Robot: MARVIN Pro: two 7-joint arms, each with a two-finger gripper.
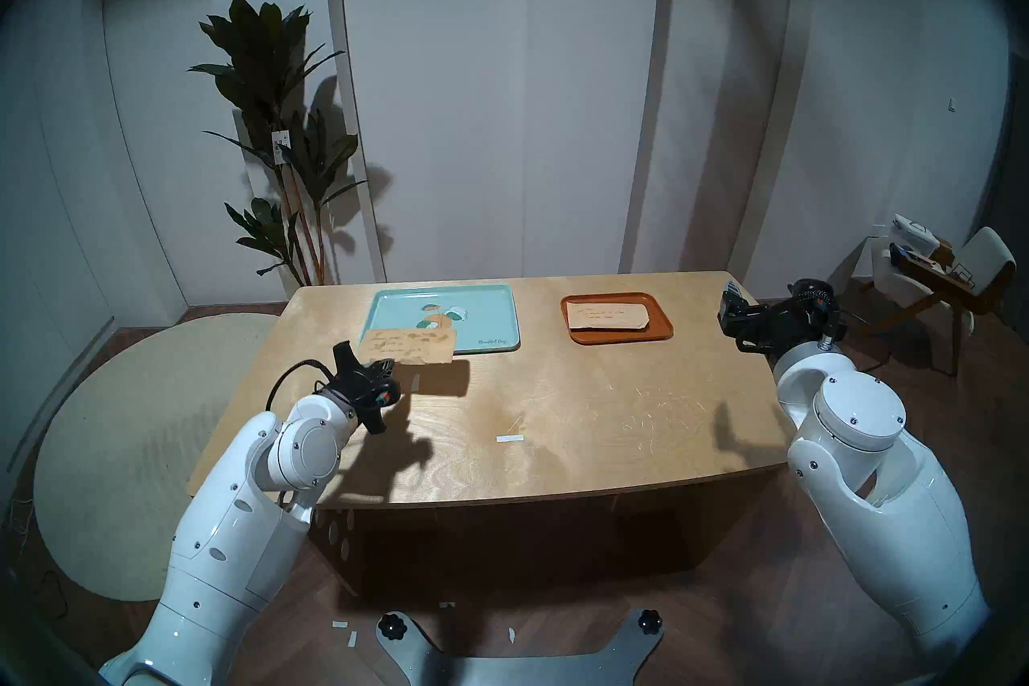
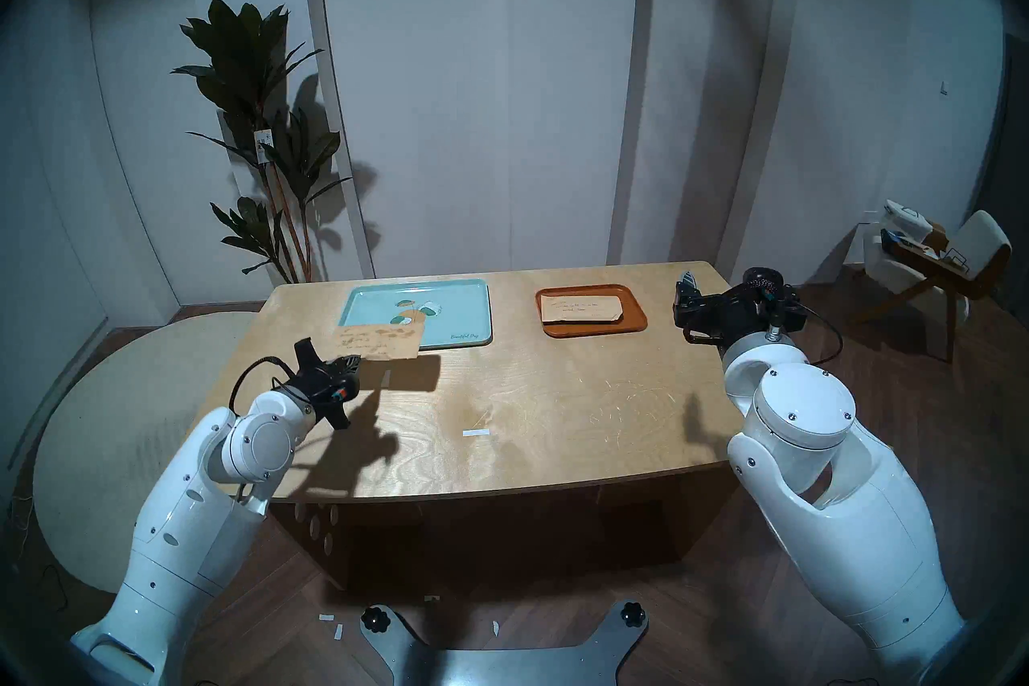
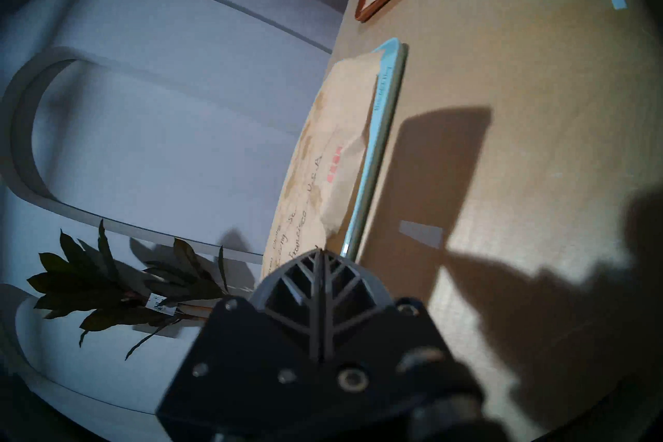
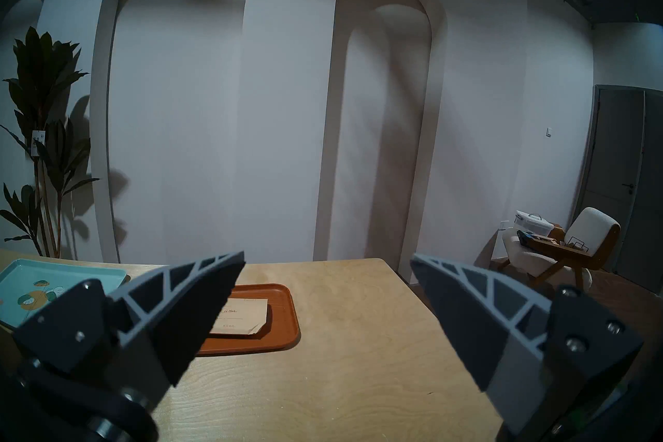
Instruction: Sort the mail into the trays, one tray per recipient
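My left gripper point(image 1: 385, 365) is shut on the near left corner of a tan envelope point(image 1: 409, 346) with brown blotchy marks. It holds the envelope in the air, its far edge over the near left corner of the mint-teal tray point(image 1: 484, 303). The left wrist view shows the envelope point(image 3: 323, 158) in front of the teal tray's rim point(image 3: 385, 129). The plain tan envelope point(image 1: 607, 316) lies in the orange-brown tray point(image 1: 660, 328). My right gripper point(image 4: 326, 315) is open and empty, raised off the table's right end, right of the orange tray point(image 4: 283, 323).
A small white paper strip point(image 1: 510, 438) lies on the wooden table point(image 1: 557, 390) near the front middle. A potted plant point(image 1: 273, 128) stands behind the table's left corner. A chair with clutter point(image 1: 946, 278) stands at the far right.
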